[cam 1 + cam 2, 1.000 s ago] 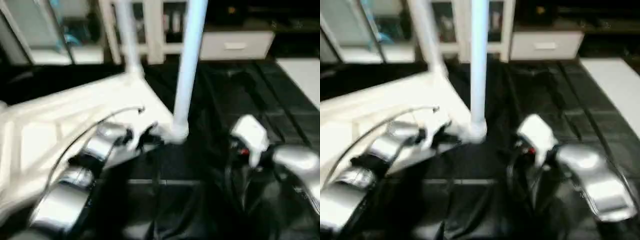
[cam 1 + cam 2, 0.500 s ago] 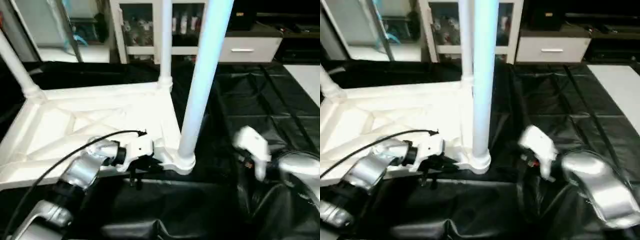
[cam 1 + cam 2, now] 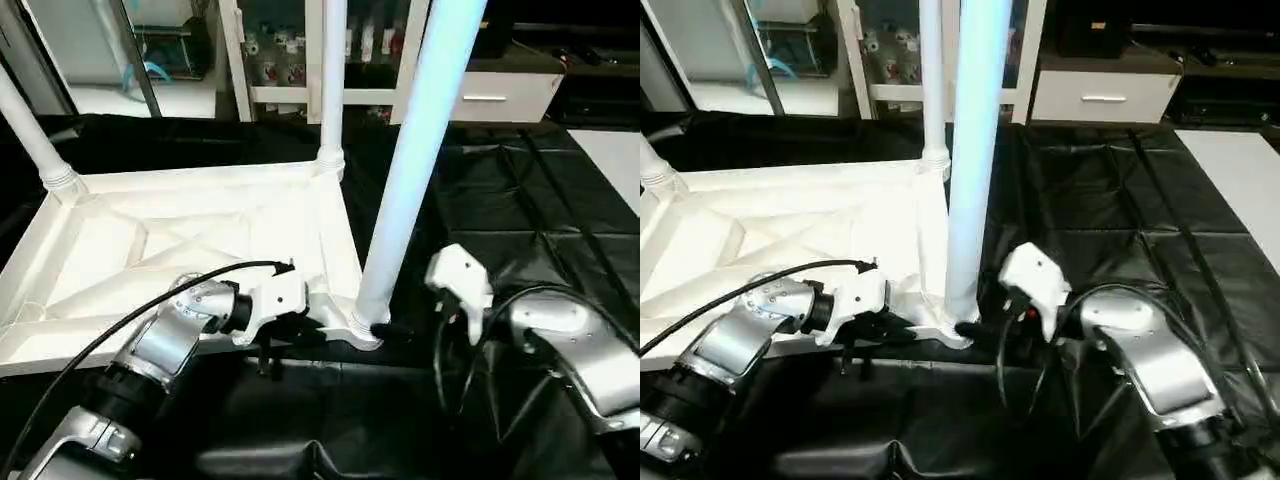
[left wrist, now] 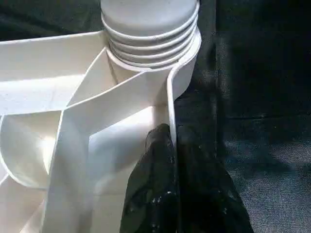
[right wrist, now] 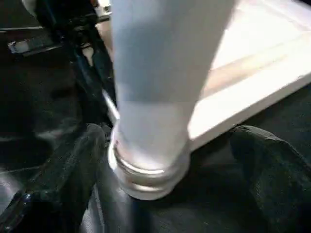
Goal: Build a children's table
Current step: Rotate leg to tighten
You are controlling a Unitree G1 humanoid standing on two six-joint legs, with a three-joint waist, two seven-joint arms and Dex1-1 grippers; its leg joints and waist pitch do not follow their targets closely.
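On the black-covered work table (image 3: 520, 210) the white tabletop (image 3: 190, 240) lies upside down, its ribbed underside facing up. At the far left corner 1 leg (image 3: 30, 130) leans up out of its socket; further right, at the far corner, a 2nd leg (image 3: 333, 80) stands upright; at the near right corner a 3rd, thicker-looking leg (image 3: 415, 170) rises from its round socket (image 3: 365, 325) and runs out of the top of the head views. The left gripper (image 3: 268, 345) sits at the tabletop's near edge just beside that socket, and the left wrist view shows its black fingers (image 4: 160, 194) pressed together on the thin upright rim of the tabletop, 1 finger on each side of the wall, right below the ridged collar of the leg. To the right, the right gripper (image 3: 975, 330) reaches in low at the base of the same leg. In the right wrist view its 2 fingers (image 5: 73, 165) stand spread wide, 1 on either side of the leg's ringed foot, with clear gaps between pads and leg. Behind the table stand a white shelf unit (image 3: 290, 50) and a white drawer cabinet (image 3: 495, 95).
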